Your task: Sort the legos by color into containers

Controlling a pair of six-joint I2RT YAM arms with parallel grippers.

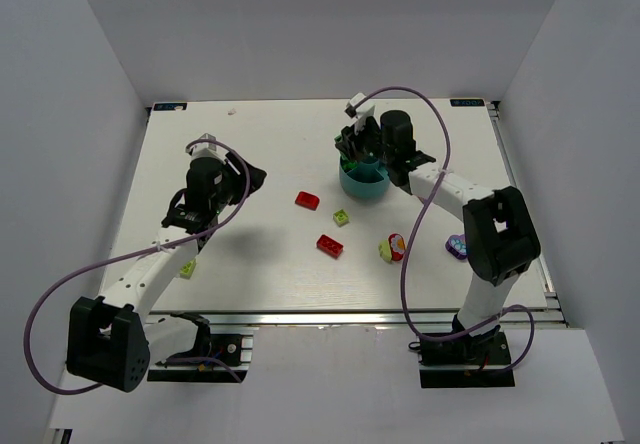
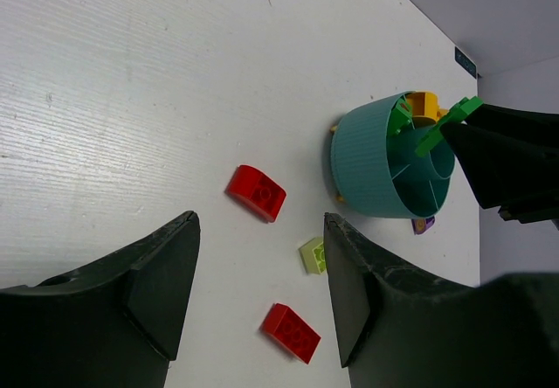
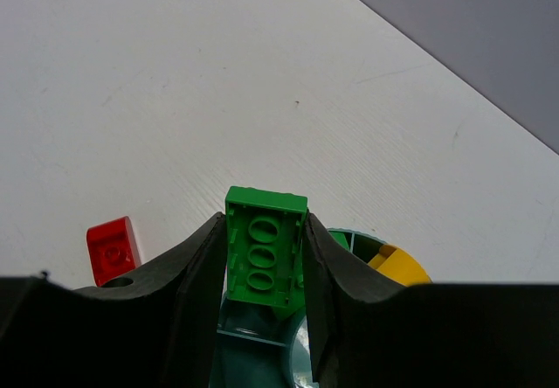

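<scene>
Wooden white table (image 1: 260, 144) under me, with the round teal plastic divided bowl (image 1: 362, 186) right of centre. My right gripper (image 3: 266, 231) pinches a green plastic toy brick (image 3: 265, 261) just over that bowl. My left gripper (image 2: 260, 231) hangs wide open and empty to the left of a small red plastic brick (image 2: 257, 193).

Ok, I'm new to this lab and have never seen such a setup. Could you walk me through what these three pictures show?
They show two robot arms bolted to a white table. One picture looks down from above. The other two come from a small camera on each wrist, so the dark shapes at the bottom are that arm's own fingers. The left gripper is open and holds nothing. The right gripper is shut on a green brick, over the teal bowl, which already holds a yellow-orange brick. Loose on the table lie two red bricks, lime bricks and a purple brick.
</scene>
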